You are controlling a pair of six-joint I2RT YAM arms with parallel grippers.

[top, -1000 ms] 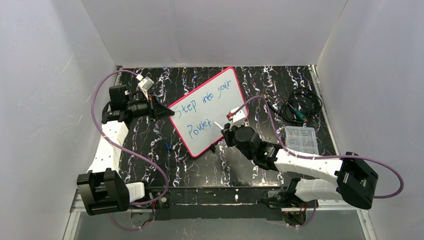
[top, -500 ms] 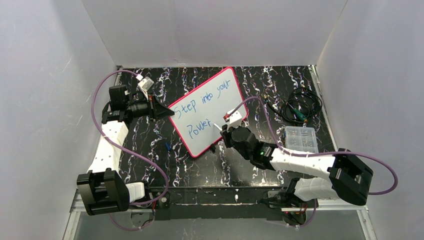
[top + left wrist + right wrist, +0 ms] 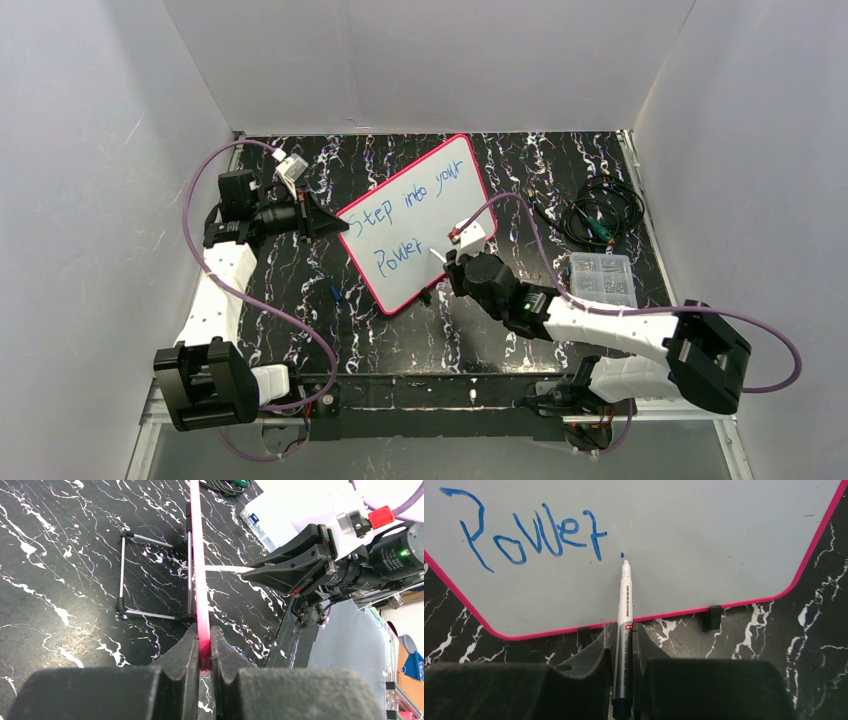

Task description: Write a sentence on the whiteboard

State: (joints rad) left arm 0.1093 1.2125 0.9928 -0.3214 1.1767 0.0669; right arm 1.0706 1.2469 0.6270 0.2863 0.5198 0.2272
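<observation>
Right hand [image 3: 624,630] is closed tight on a marker [image 3: 625,600], whose white tip points to 12 o'clock in the wrist view and sits just at 6 o'clock of a small blue dot after "Power"; contact with the board [image 3: 704,535] cannot be confirmed. Left hand [image 3: 202,647] is clamped on the board's pink frame, at its 9 o'clock edge in the top view. The board stands propped at mid-tabletop [image 3: 560,160], and the sentence [image 3: 595,540] runs across it in two blue lines.

white whiteboard [image 3: 420,222] with pink-red frame, blue sentence [image 3: 425,212], black white-veined table [image 3: 520,165]
</observation>
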